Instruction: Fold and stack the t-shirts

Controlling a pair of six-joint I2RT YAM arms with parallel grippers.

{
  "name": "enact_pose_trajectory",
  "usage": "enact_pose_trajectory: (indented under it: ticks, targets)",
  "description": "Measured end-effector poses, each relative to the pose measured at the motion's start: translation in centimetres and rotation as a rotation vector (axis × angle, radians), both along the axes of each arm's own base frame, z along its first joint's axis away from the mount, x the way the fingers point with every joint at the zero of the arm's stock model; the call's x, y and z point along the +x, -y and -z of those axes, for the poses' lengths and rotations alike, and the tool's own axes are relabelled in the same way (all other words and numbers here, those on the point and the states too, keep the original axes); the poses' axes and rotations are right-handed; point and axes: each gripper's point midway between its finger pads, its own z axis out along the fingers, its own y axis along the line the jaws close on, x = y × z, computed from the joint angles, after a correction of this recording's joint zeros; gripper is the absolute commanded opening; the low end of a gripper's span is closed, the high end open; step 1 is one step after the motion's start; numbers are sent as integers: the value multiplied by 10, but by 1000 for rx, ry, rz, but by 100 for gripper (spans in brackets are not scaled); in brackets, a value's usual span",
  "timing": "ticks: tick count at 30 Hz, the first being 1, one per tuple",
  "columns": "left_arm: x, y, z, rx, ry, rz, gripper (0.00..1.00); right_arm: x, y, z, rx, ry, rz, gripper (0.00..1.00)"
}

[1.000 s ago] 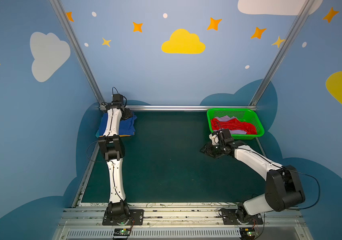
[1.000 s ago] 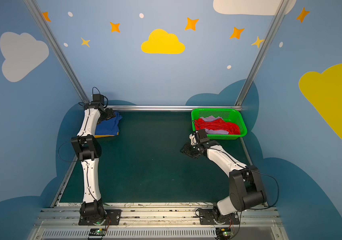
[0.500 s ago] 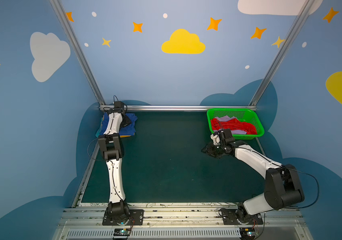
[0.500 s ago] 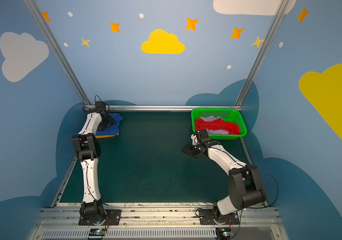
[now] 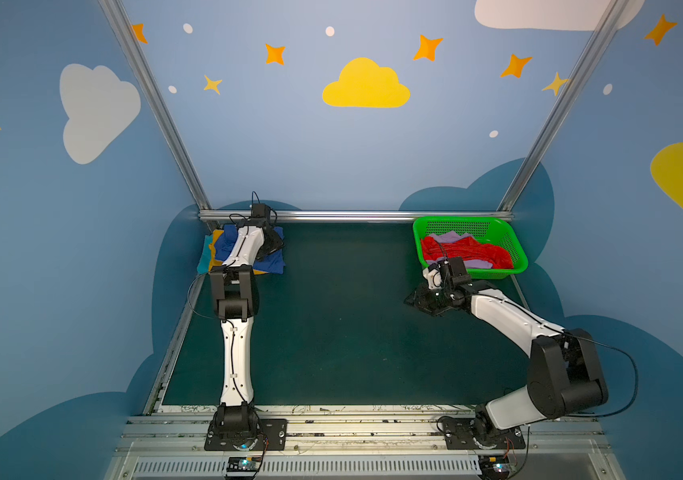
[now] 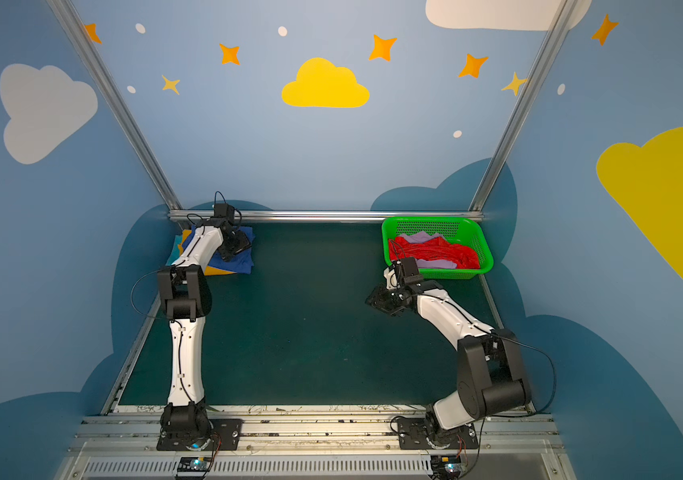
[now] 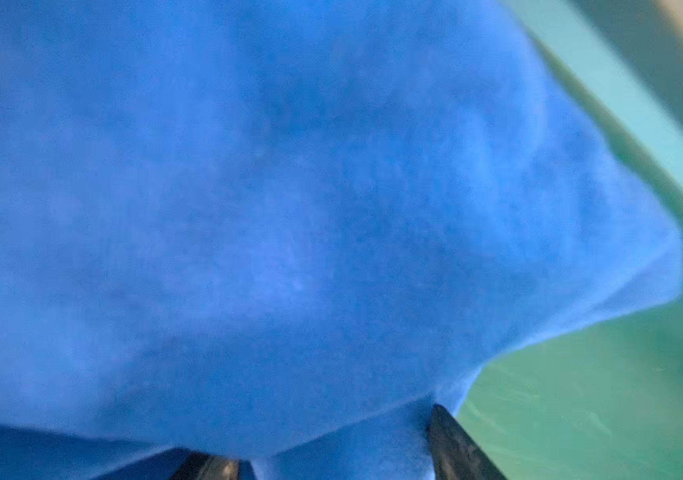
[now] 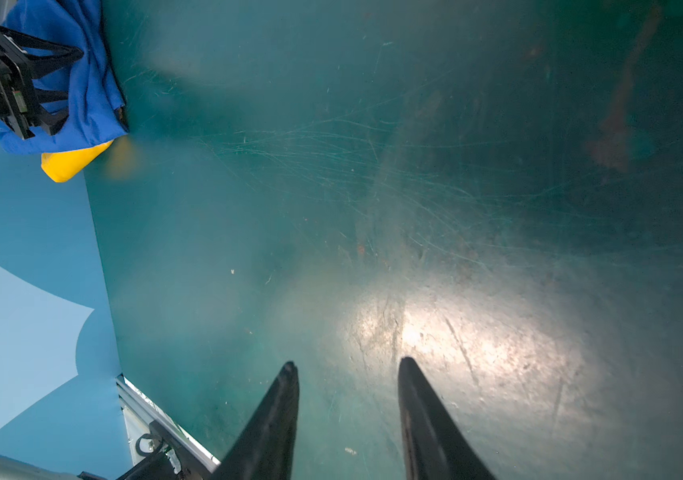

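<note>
A royal blue t-shirt (image 5: pixel 274 264) (image 6: pixel 241 264) tops a pile at the back left, over a mustard yellow one (image 8: pixel 69 162) and a teal one (image 5: pixel 205 259). My left gripper (image 5: pixel 272 247) (image 7: pixel 327 438) is down on the pile's right side, its fingers still well apart on the blue t-shirt (image 7: pixel 289 208). The cloth drapes over one finger. A red t-shirt (image 5: pixel 468 252) and a lilac one (image 5: pixel 450 237) lie crumpled in the green basket (image 5: pixel 456 220). Just in front of the basket, my right gripper (image 5: pixel 420 299) (image 8: pixel 346 365) hovers low over the mat, open and empty.
The dark green mat (image 5: pixel 331 324) spreads between the arms. A metal rail (image 5: pixel 352 215) and blue walls close the back and both sides. The basket (image 6: pixel 427 220) sits in the back right corner, near my right forearm (image 6: pixel 443 311).
My left gripper shifted a little toward the right side of the pile, and its jaws narrowed onto the blue cloth. The right arm has barely moved.
</note>
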Motion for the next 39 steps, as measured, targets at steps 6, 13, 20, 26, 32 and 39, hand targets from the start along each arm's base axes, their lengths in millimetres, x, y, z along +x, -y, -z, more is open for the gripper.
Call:
enact_pose_trajectory:
  ticks: [6,13,20,26,32,39]
  targets:
    - [5,7,-5,-29,1,7,70,1,1,0,6,-1,3,41]
    - [-4,6,-14,-50,-3,15,86,0,-1,-1,18,-3,-5,41]
    - [-16,-22,-53,-47,28,-20,88,-4,0,3,18,-13,-5,41]
    - [-49,-70,-43,-33,-36,-108,90,-5,0,2,20,-12,-7,41]
    - [-63,-103,-41,27,-59,-177,89,-4,-3,0,36,-6,-10,41]
    - [-81,-129,-10,21,-125,-257,87,-3,-3,-1,35,-1,-13,41]
